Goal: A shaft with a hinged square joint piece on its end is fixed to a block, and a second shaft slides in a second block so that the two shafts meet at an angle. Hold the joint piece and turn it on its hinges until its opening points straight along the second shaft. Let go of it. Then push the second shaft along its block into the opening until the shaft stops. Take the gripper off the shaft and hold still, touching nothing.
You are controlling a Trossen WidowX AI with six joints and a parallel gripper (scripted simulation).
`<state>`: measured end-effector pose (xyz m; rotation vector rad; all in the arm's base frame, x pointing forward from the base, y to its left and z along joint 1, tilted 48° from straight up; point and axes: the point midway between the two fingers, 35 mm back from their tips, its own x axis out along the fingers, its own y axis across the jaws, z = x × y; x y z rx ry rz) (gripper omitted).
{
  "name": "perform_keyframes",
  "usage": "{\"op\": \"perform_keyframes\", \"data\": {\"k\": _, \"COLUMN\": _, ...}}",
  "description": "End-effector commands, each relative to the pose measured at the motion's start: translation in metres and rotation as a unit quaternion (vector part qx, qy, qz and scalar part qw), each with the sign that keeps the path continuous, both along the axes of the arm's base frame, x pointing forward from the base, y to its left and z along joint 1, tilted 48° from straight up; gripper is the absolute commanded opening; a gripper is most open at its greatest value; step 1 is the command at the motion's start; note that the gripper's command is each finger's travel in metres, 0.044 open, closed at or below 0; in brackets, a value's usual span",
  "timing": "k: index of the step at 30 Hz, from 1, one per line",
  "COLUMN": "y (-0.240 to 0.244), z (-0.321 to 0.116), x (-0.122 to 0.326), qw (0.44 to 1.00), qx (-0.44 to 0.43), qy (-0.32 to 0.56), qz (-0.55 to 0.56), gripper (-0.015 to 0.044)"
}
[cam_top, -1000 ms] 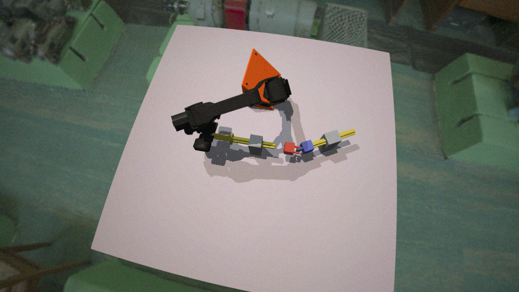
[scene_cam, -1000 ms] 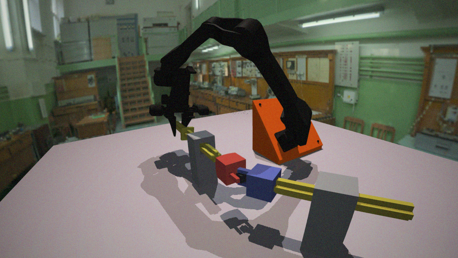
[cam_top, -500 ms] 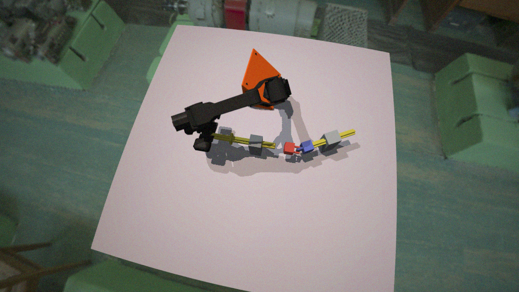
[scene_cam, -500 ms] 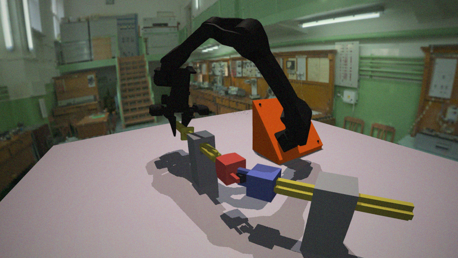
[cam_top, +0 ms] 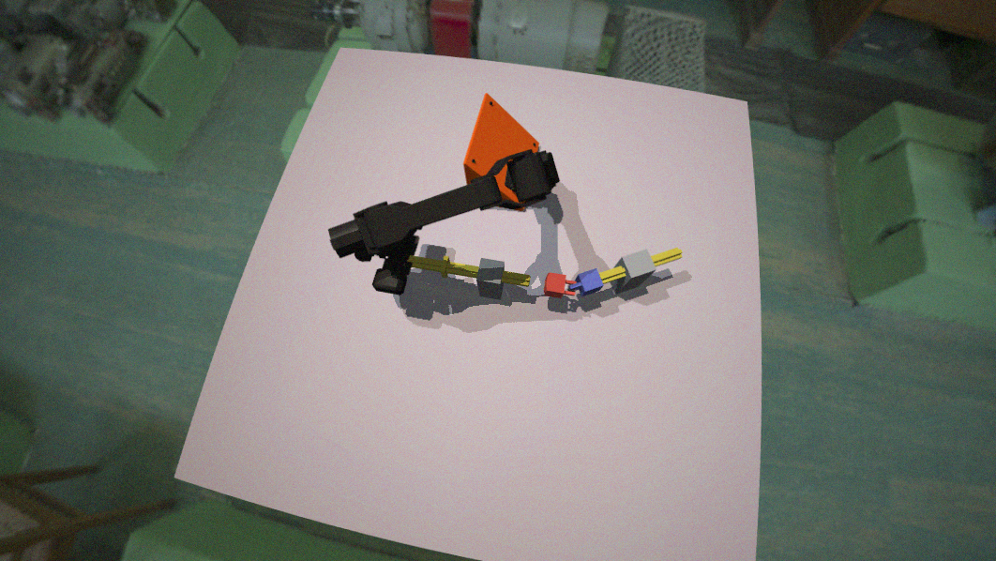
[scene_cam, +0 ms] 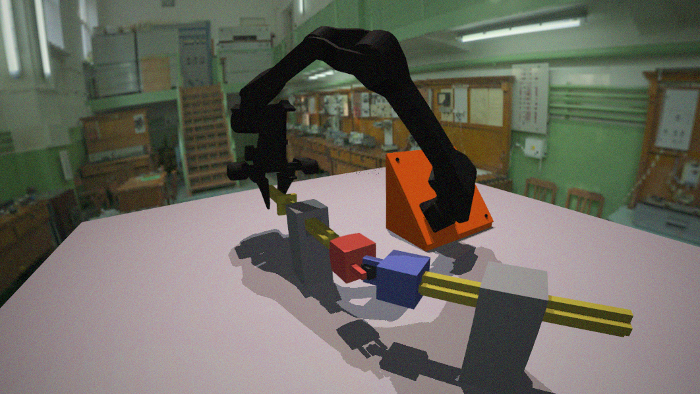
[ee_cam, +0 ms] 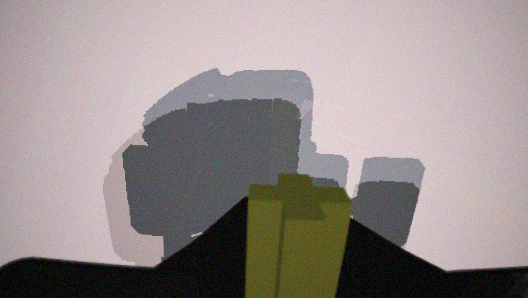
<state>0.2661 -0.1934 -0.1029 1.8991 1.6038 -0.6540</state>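
Note:
My gripper (cam_top: 411,263) (scene_cam: 275,196) (ee_cam: 281,209) is shut on the outer end of the second yellow shaft (cam_top: 465,268) (scene_cam: 317,228) (ee_cam: 305,255), behind its collar (cam_top: 445,266) (scene_cam: 287,204). That shaft passes through the dark grey block (cam_top: 490,282) (scene_cam: 307,244). Its inner tip stands a small gap short of the red joint piece (cam_top: 554,284) (scene_cam: 351,259), roughly in line with it. The red piece is hinged to the blue piece (cam_top: 590,281) (scene_cam: 400,279) on the first yellow shaft (cam_top: 667,255) (scene_cam: 587,311), held in the light grey block (cam_top: 635,271) (scene_cam: 504,325). The red opening's inside is hidden.
The orange wedge base (cam_top: 496,135) (scene_cam: 404,205) stands behind the shafts. The black arm (cam_top: 456,202) (scene_cam: 421,117) arches from it to the shaft's outer end. The pale table top (cam_top: 453,432) (scene_cam: 122,293) carries shadows of the arm and shafts.

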Motion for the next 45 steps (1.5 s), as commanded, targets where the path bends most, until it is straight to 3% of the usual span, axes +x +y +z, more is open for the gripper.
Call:
{"op": "perform_keyframes", "data": {"k": 1, "y": 0.001, "z": 0.000, "x": 0.000, "qw": 1.000, "qx": 0.002, "qy": 0.012, "qz": 0.011, "gripper": 0.0067}}
{"op": "perform_keyframes", "data": {"k": 10, "y": 0.003, "z": 0.001, "x": 0.000, "qw": 0.999, "qx": 0.002, "qy": 0.026, "qz": 0.026, "gripper": 0.0067}}
{"op": "perform_keyframes", "data": {"k": 18, "y": 0.002, "z": 0.002, "x": 0.000, "qw": 1.000, "qx": 0.001, "qy": 0.020, "qz": 0.021, "gripper": 0.0000}}
{"op": "perform_keyframes", "data": {"k": 45, "y": 0.025, "z": 0.024, "x": 0.001, "qw": 0.999, "qx": 0.003, "qy": 0.029, "qz": 0.028, "gripper": 0.0000}}
